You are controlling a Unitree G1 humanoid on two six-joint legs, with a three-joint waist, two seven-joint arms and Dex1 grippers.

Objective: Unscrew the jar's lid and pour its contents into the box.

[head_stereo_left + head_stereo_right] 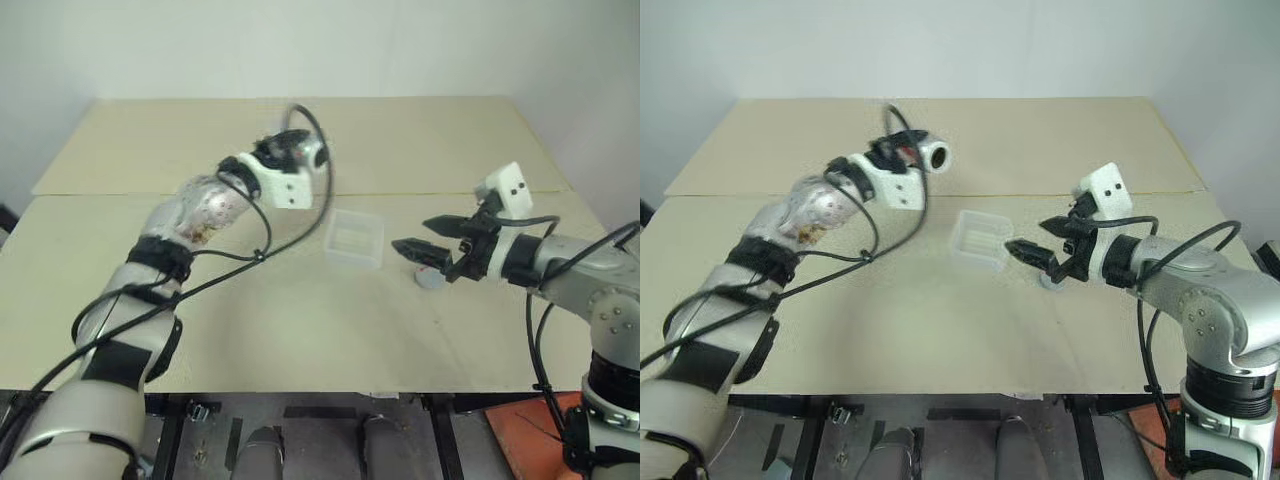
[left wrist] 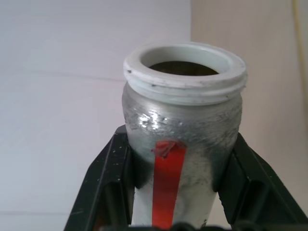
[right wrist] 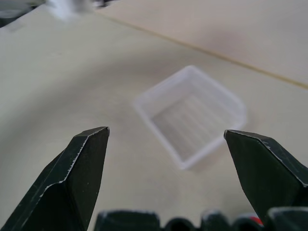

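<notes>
Jar [image 2: 180, 144]: clamped between the two black fingers of the left pincer [image 1: 902, 158], held up in the air well above the desk [image 1: 300, 320], mouth pointing away from the wrist and toward the right pincer's side.
Look: silvery-grey body, red stripe down the side, white threaded neck, mouth open and uncapped; inside is dark, contents cannot be made out.
Lid [image 1: 430, 281]: grey disc lying flat on the desk just below the right pincer.
Right pincer [image 3: 166, 139]: fingers spread wide, nothing between them, hovering well above the desk.
Box [image 3: 190, 115]: clear shallow tray, just ahead of the right pincer's tips and below and to the side of the left one; looks empty.
Step in hand: likely pouring, since the lid is off.
Doing it well: bring the jar's mouth squarely above the box before tipping, keep it low so the small lump cannot bounce off the rim, roll the wrist slowly until the mouth faces down, and keep the grip firm.
Risk: tipping early would drop the lump onto the desk.
</notes>
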